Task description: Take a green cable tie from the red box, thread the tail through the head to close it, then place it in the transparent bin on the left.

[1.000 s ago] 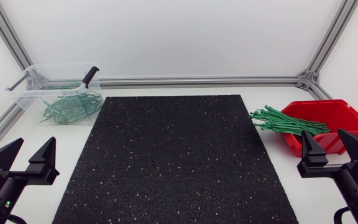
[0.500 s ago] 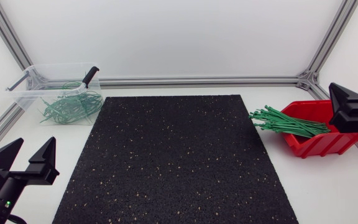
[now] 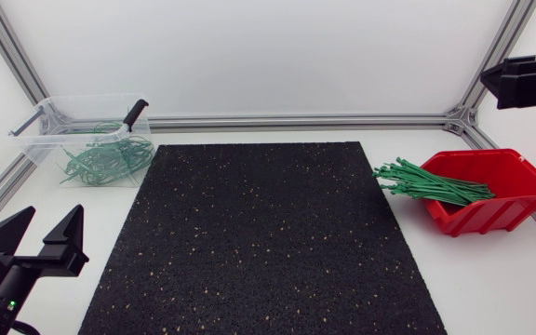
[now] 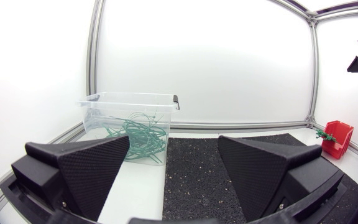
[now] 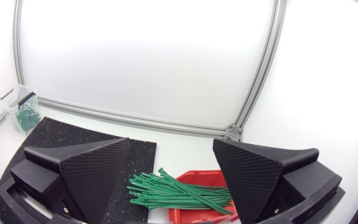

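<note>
A red box (image 3: 505, 197) sits at the table's right edge, with a bundle of straight green cable ties (image 3: 431, 183) spilling over its left rim onto the table. The transparent bin (image 3: 37, 147) stands at the back left and holds several looped green ties (image 3: 108, 158). My right gripper (image 3: 527, 82) hangs high above the back right corner, open and empty. In its wrist view the gripper (image 5: 171, 155) looks down on the ties (image 5: 179, 193) and the red box (image 5: 204, 214), far below. At the front left my left gripper (image 3: 52, 216) is open and empty.
A black speckled mat (image 3: 263, 237) covers the table's middle. An aluminium frame rail (image 3: 296, 121) runs along the back edge. A black clip (image 3: 135, 113) sits on the bin's rim. The left wrist view shows the bin (image 4: 98, 121) ahead and the red box (image 4: 337, 137) far across.
My right arm has risen from the front right of the table to high above the red box, towards the back. The left arm has not moved.
</note>
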Robot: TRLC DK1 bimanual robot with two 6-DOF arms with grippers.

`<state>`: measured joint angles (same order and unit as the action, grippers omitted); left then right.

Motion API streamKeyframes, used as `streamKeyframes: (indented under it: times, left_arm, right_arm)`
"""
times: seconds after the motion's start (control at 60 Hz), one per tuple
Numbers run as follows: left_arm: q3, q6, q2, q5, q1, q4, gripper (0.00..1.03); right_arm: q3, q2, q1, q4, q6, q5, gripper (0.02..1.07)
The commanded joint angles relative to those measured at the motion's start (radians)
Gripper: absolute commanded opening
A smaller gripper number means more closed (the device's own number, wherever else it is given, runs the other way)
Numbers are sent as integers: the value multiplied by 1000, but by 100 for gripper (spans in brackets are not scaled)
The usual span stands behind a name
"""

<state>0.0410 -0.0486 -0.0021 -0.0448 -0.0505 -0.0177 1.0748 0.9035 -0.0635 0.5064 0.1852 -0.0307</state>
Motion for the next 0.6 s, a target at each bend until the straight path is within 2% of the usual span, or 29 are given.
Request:
streamKeyframes:
  times: [0.0,0.133,0.183,0.367,0.583]
  left_arm:
    - [-43,7,-9,-6,-5,10,99]
    - [-43,7,-9,-6,-5,10,99]
    - [-43,7,-9,-6,-5,10,99]
    - [-43,7,-9,-6,-5,10,99]
    - [-43,7,-9,-6,-5,10,99]
  right_arm:
    - [91,95,-27,67,89,-17,97]
    - [254,285,-64,253,281,-29,97]
    - [283,339,-90,285,323,-49,98]
    - [281,430,-113,351,542,-135,98]
    - [203,489,-107,419,813,-149,97]
